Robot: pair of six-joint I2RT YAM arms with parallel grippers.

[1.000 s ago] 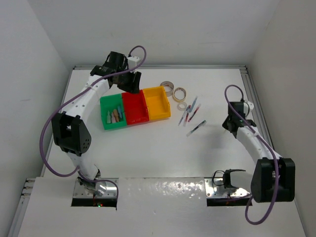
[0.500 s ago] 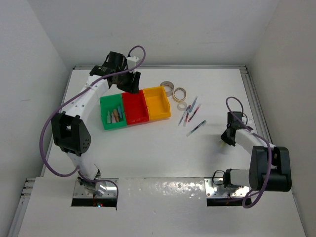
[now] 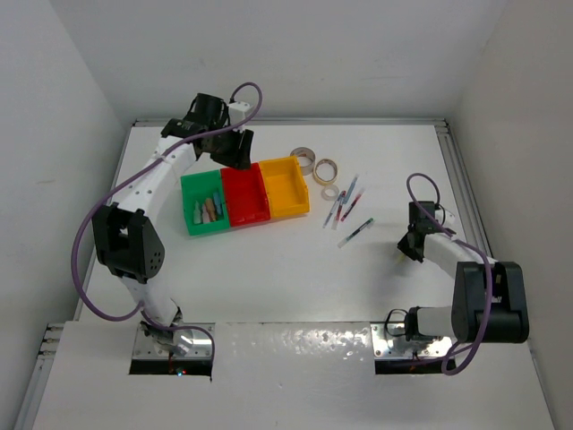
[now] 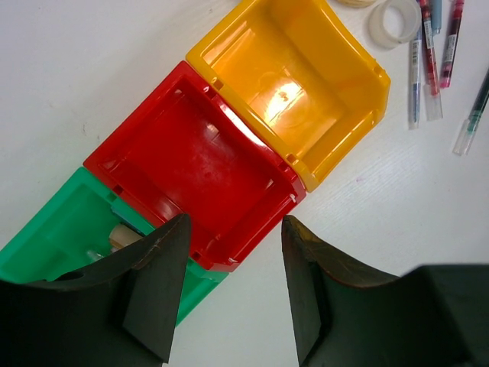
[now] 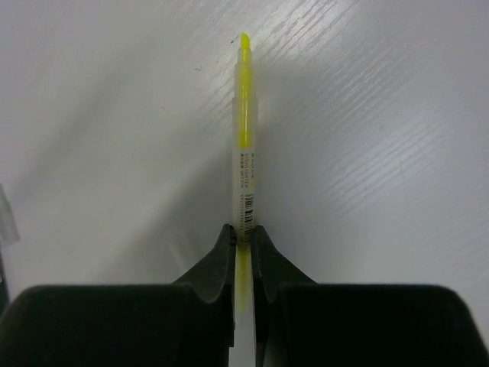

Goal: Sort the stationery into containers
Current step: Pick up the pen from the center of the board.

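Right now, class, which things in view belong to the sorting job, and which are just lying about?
Job: green bin, red bin, yellow bin; small pastel bottle- or marker-shaped items; tape rolls; loose pens; yellow pen in the right claw.
Not the job: purple cables, white table.

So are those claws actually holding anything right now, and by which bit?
The right gripper is shut on a yellow pen, pinching its clear barrel well back from the tip. The left gripper is open and holds nothing.
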